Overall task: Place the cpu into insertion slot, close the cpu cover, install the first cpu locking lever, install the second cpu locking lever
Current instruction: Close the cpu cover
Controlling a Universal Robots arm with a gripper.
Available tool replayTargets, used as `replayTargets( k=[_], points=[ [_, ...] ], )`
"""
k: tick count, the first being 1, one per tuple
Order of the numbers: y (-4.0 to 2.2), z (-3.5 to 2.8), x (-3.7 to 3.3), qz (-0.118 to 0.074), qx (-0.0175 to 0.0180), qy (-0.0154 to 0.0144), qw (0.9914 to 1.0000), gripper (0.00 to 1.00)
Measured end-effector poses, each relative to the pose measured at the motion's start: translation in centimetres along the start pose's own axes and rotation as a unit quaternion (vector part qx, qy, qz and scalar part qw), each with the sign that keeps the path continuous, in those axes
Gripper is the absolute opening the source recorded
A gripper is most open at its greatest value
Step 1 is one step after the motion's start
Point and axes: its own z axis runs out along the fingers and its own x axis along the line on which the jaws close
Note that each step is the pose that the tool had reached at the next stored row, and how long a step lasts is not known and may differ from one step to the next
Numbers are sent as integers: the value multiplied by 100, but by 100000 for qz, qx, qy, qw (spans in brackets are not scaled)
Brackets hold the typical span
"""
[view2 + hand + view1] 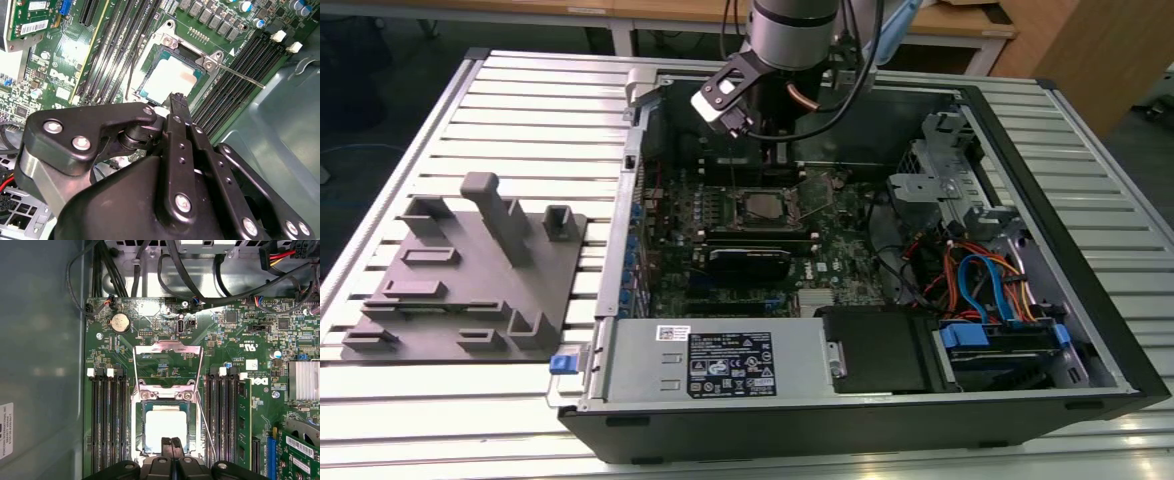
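The cpu (166, 426) lies flat in the insertion slot (141, 440), its pale silver face up; it is also in the second wrist view (171, 79). The cpu cover (168, 348) stands open, swung back from the slot on its hinge. A thin locking lever (207, 425) runs free beside the slot, and a lever rod (241, 76) sticks out past the hinge. My gripper (171, 441) hovers over the slot's edge, fingers shut together on nothing, also seen in the second wrist view (177, 100). In the exterior view the arm (787, 40) hangs over the slot (765, 207).
Memory slots (107, 420) flank the socket on both sides. A black heatsink block (747, 262), the power supply (707, 362), a drive cage (947, 160) and blue and orange cables (987, 290) crowd the case. A grey fixture plate (467, 290) sits at the exterior view's left.
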Motion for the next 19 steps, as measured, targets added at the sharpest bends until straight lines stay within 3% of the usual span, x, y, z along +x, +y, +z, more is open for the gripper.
replayTargets(
  k=[8, 19],
  points=[
    [0, -9, 0, -5, 3, -15, 100000, 11],
    [0, -9, 0, -8, -4, -303, 100000, 11]
  ],
)
